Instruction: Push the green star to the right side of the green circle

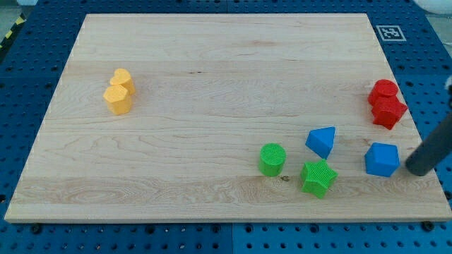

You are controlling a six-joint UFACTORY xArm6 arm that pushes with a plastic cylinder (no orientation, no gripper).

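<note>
On the wooden counter (pixel 212 85), the green star (pixel 318 177) sits nearest the view's bottom, just right of and below the green circle (pixel 272 159), with my tip (pixel 417 169), a bare rod with no jaws, beside a blue block (pixel 382 159), well right.

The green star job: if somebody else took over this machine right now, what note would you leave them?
My tip: at the view's right edge, just right of the blue block, touching nothing green.
Green star: right of and slightly below the green circle, close but apart.
Done: star is already on the circle's right side.
Left: perhaps nudge it up level with the circle; mind the blue blocks between.
</note>
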